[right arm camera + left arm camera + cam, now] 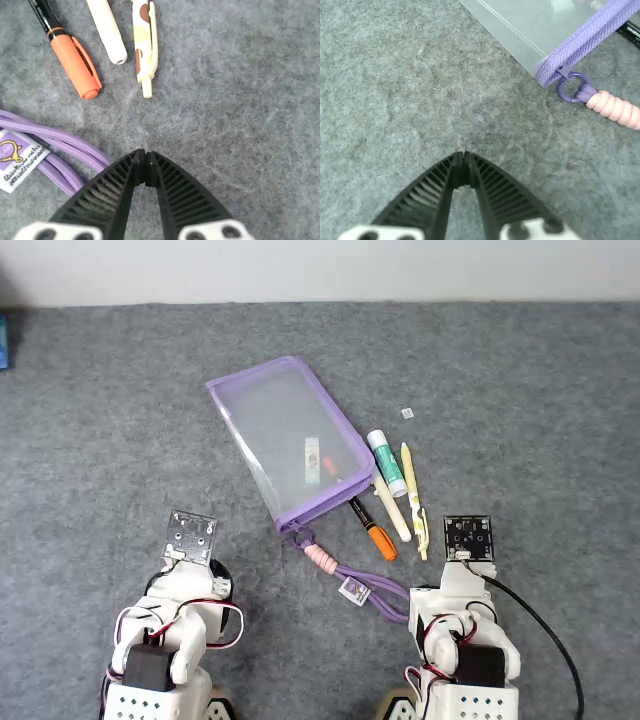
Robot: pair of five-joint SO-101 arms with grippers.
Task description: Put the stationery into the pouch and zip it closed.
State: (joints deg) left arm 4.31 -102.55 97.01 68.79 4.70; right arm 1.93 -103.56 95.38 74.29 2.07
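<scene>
The pouch [530,30] is being cut off by the frame in the left wrist view. Just one purple-edged corner is lying ahead of the left hand [465,156], apart from it. A zipper ring [571,88] and a pink beaded charm [615,107] are trailing from that corner. Inside the pouch, a pale item [312,460] and an orange-red item [331,467] are being veiled by the clear wall and cannot be identified.

The left hand's fingers are being held together with nothing between them, and the right hand [145,154] is being held the same way. Ahead of the right hand, an orange-capped marker [75,60], a white stick [107,30] and a yellow patterned pen [144,45] are lying side by side, their far ends being cropped. A purple strap [60,150] with a tag [17,160] is lying just beside its fingertips. A green-and-white glue stick [386,462] is lying farther out, beside the pouch's edge. Whether the marker's far end is tucked under the pouch cannot be told.

Everything is being carried by a table [120,420] covered in grey felt. A pale wall [320,270] is running along its far edge, and a blue object [4,340] is being cut off at the side.
</scene>
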